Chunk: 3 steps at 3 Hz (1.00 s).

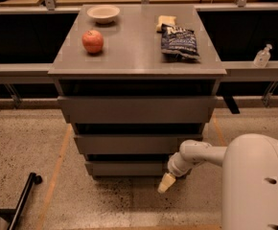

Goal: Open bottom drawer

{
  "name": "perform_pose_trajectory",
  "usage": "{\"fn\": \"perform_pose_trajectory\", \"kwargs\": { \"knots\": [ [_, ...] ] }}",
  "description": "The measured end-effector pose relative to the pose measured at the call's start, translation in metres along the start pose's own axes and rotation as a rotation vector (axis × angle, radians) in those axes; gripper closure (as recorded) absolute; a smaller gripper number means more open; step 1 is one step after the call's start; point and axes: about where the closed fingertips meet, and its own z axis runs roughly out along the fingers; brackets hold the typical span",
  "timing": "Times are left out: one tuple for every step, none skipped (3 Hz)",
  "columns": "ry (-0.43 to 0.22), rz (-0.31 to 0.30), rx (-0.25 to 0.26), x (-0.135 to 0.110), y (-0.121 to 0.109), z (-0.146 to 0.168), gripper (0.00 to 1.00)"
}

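Note:
The bottom drawer (127,168) is the lowest and narrowest grey front of the three in the grey cabinet (67,69). It looks flush and closed. My gripper (166,182) hangs from the white arm at the drawer's lower right corner, with its pale fingertips pointing down toward the floor just in front of the panel. The gap between the fingers does not show.
On the cabinet top lie a red apple (92,41), a white bowl (103,13), a dark chip bag (178,41) and a yellow item (165,22). A sanitizer bottle (262,56) stands on the right ledge. A black pole (24,199) lies on the floor at left.

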Motion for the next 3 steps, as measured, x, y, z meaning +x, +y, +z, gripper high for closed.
{"fn": "perform_pose_trajectory", "kwargs": {
  "knots": [
    [-0.023,0.005,-0.011,0.004,-0.014,0.021,0.00],
    [-0.038,0.020,-0.029,0.008,-0.030,0.045,0.00],
    [-0.057,0.047,-0.044,0.014,-0.045,0.068,0.00]
  ]
}}
